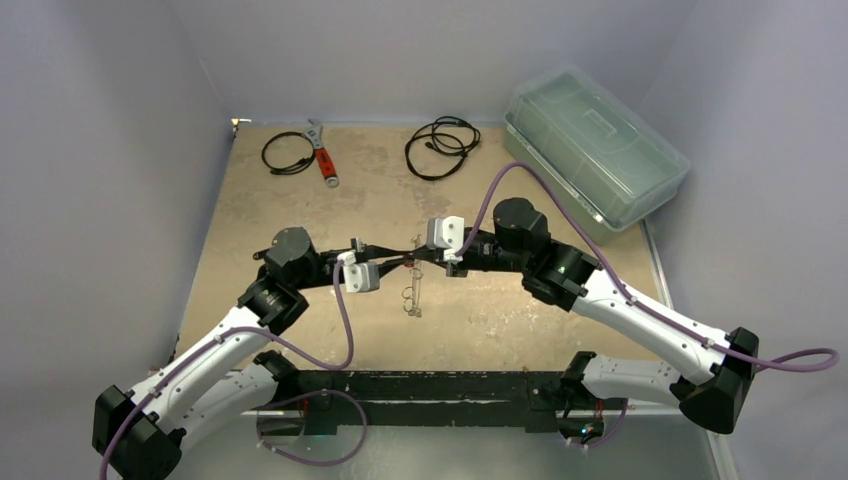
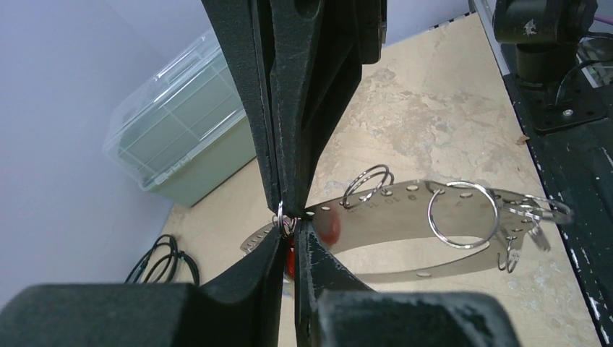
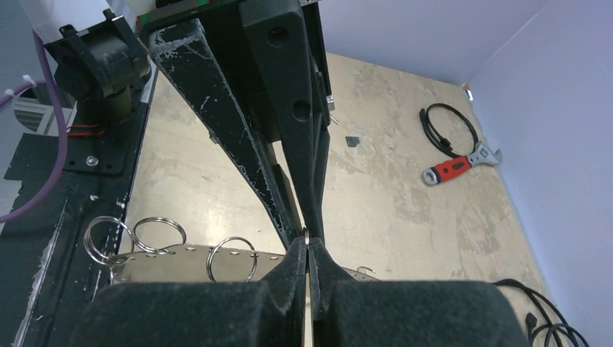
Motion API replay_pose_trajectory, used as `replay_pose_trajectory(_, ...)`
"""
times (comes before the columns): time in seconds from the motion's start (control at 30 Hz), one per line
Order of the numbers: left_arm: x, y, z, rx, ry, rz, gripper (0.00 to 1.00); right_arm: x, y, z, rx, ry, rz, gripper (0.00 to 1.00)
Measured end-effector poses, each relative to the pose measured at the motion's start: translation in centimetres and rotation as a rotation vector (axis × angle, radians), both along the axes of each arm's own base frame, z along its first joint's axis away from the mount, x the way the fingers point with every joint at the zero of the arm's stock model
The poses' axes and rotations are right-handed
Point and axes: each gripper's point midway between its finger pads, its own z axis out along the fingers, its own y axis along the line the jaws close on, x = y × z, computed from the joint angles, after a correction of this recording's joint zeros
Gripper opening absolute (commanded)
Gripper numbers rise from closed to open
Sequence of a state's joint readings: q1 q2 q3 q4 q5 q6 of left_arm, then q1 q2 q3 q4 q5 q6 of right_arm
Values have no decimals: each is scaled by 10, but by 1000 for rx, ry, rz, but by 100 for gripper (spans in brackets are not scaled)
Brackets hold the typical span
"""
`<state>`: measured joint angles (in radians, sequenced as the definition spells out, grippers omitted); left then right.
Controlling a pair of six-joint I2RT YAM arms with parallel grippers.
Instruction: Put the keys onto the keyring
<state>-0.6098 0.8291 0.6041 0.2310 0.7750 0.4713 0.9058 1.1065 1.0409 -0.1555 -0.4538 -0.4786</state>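
The keyring (image 2: 405, 217) is seen over the middle of the table (image 1: 300, 220), hanging just below the point where the two arms meet. It reads as a shiny curved metal strip punched with small holes, with several split rings (image 2: 429, 217) threaded through it.

The left gripper (image 2: 288, 235) is shown nearly pressed together, and a red-headed key (image 2: 329, 230) is pinched in the narrow slit between its pads. The right gripper (image 3: 308, 253) is squeezed fully together, tip to tip with the left. A small ring (image 3: 306, 235) is caught exactly where the four tips meet; which pair has it cannot be told.

The key's blade is hidden by the pads. The near end of the strip is cut off behind the right fingers, and from above it is too small to read. It hangs clear of the table.

The surface is mottled tan board, closed in by pale lilac walls. At the far side a red-handled wrench (image 1: 323, 157), two black cable coils (image 1: 442, 148) and, far right, a clear lidded box (image 1: 595, 150) are seen.
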Motion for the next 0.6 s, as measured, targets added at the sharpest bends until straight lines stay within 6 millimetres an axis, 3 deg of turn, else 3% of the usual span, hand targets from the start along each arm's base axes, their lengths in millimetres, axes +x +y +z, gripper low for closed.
replay_pose_trajectory(0.33, 1, 0, -1, 1, 12, 0, 0, -1, 0, -1, -1, 4, 9, 2)
replay_pose_trajectory(0.47, 2, 1, -5, 15, 15, 11, 0, 2, -2, -4, -15, 10, -15, 39)
replay_pose_trajectory(0.6, 11, 7, -16, 65, 28, 63, 0, 11, -9, -1, -42, -7, -77, 50)
